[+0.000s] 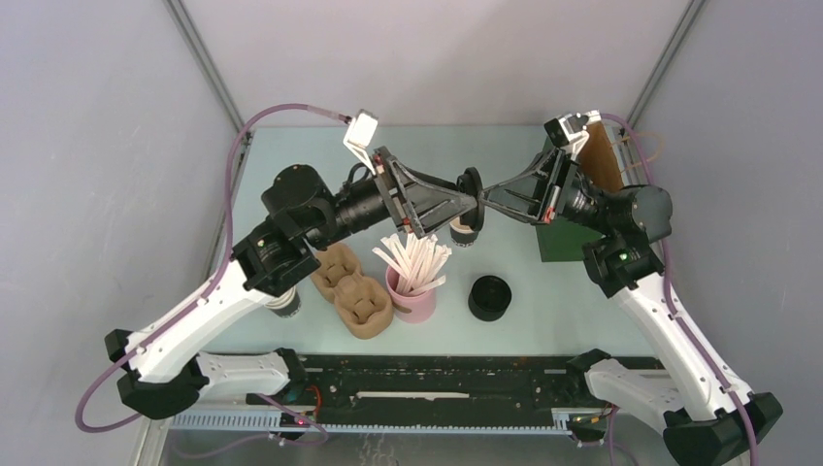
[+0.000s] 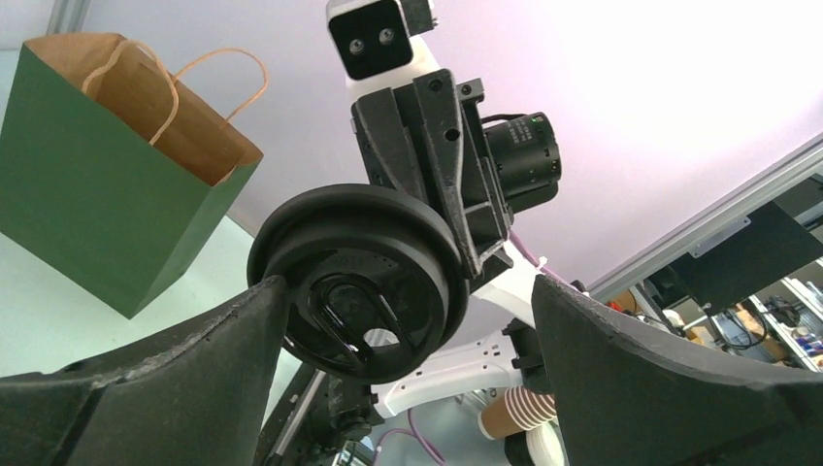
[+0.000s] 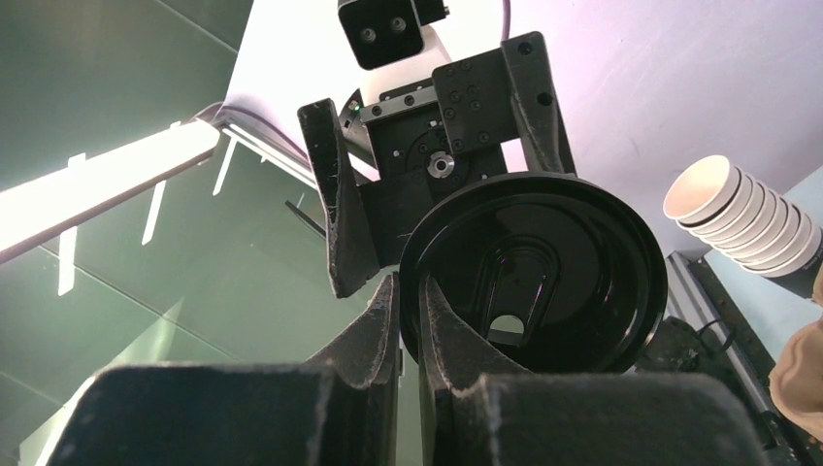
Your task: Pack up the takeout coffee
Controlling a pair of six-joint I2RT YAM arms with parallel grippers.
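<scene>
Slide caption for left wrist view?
Right end effector pinches a black lid by its rim, between the fingers of the open left end effector; green paper bag behind.

Two robot arms, the left arm (image 1: 209, 301) based at seven o'clock and the right arm (image 1: 670, 325) at five o'clock. Each has white lower links, black joints and bases, and a trailing purple cable (image 1: 233, 165). White camera housings (image 1: 361, 129) cap the wrists. The black gripper fingers (image 2: 175, 379) look grainy.
</scene>
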